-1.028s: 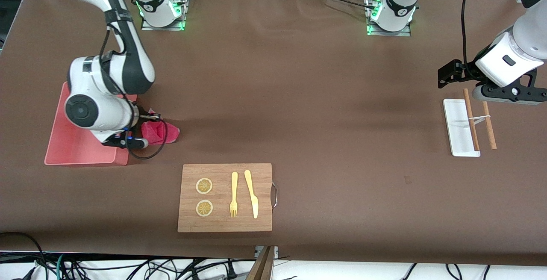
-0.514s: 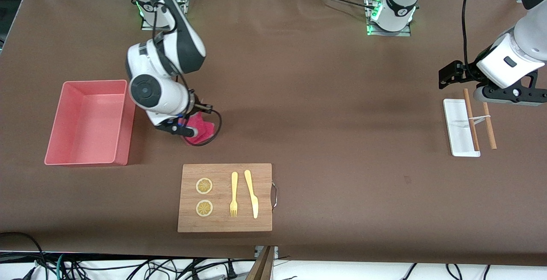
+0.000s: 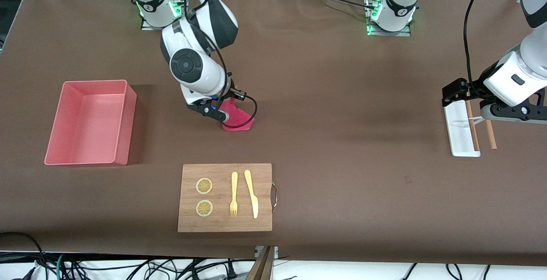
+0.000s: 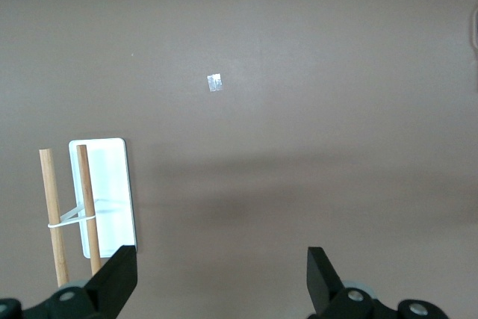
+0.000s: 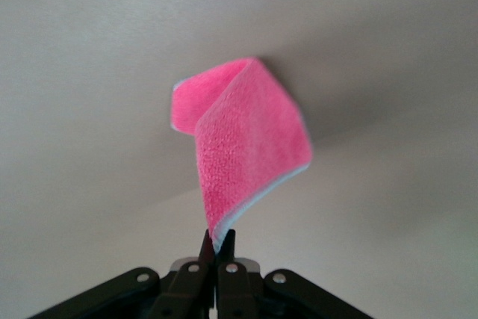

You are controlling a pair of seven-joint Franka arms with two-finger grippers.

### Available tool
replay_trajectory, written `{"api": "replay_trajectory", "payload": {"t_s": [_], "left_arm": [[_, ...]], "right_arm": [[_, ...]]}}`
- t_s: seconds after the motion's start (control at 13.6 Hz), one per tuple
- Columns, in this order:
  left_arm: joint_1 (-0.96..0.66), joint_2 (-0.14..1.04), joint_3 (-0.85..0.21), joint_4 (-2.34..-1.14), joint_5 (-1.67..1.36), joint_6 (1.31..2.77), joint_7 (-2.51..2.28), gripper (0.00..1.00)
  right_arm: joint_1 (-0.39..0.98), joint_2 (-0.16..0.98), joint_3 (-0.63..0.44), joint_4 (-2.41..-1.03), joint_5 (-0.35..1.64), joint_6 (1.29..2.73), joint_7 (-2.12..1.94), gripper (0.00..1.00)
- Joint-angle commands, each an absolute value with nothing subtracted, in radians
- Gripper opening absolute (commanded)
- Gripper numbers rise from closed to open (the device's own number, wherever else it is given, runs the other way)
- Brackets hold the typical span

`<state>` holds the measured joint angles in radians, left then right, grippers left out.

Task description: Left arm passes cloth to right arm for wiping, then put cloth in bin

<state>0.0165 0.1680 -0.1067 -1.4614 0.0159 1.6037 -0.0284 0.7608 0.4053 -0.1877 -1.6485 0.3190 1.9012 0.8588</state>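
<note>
My right gripper [image 3: 225, 110] is shut on one corner of the crimson-pink cloth [image 3: 237, 117]. The cloth hangs above the brown table, farther from the front camera than the cutting board. In the right wrist view the cloth [image 5: 243, 140] folds out from the closed right gripper [image 5: 216, 243]. The pink bin [image 3: 95, 82] stands empty toward the right arm's end of the table, apart from the cloth. My left gripper [image 3: 454, 91] is open and empty, over the small white tray's end. It shows wide open in the left wrist view [image 4: 222, 270].
A wooden cutting board [image 3: 222, 224] with two lemon slices, a yellow fork and a knife lies nearer the front camera than the cloth. A white tray [image 3: 459, 139] with wooden chopsticks [image 3: 489, 132] lies at the left arm's end, also in the left wrist view [image 4: 112, 184].
My right arm has swept the cloth from beside the bin toward the table's middle. My left arm has shifted slightly, staying over the white tray.
</note>
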Motion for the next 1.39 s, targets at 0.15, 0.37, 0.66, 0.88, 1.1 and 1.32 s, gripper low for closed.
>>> {"api": "replay_trajectory", "payload": {"t_s": [0.15,0.37,0.66,0.88,1.1,1.32], "left_arm": [[0.015,0.181,-0.104,-1.427,0.025,1.582,-0.031,1.00],[0.017,0.181,-0.101,-1.425,0.023,1.580,-0.029,1.00],[0.017,0.181,-0.101,-1.425,0.025,1.578,-0.029,1.00],[0.017,0.181,-0.101,-1.425,0.025,1.578,-0.026,1.00],[0.017,0.183,-0.101,-1.424,0.025,1.580,-0.029,1.00],[0.018,0.181,-0.101,-1.424,0.023,1.580,-0.026,1.00]], "right_arm": [[0.718,0.396,-0.210,-1.643,0.336,1.839,0.804,0.00],[0.609,0.390,-0.242,-1.667,0.334,1.780,0.572,0.00],[0.600,0.390,-0.398,-1.750,0.331,1.782,0.258,0.00],[0.595,0.391,-0.523,-1.819,0.333,1.828,-0.005,0.00],[0.577,0.396,-0.619,-1.822,0.325,1.824,-0.235,0.00],[0.566,0.377,-0.695,-1.796,0.316,1.754,-0.345,0.00]]}}
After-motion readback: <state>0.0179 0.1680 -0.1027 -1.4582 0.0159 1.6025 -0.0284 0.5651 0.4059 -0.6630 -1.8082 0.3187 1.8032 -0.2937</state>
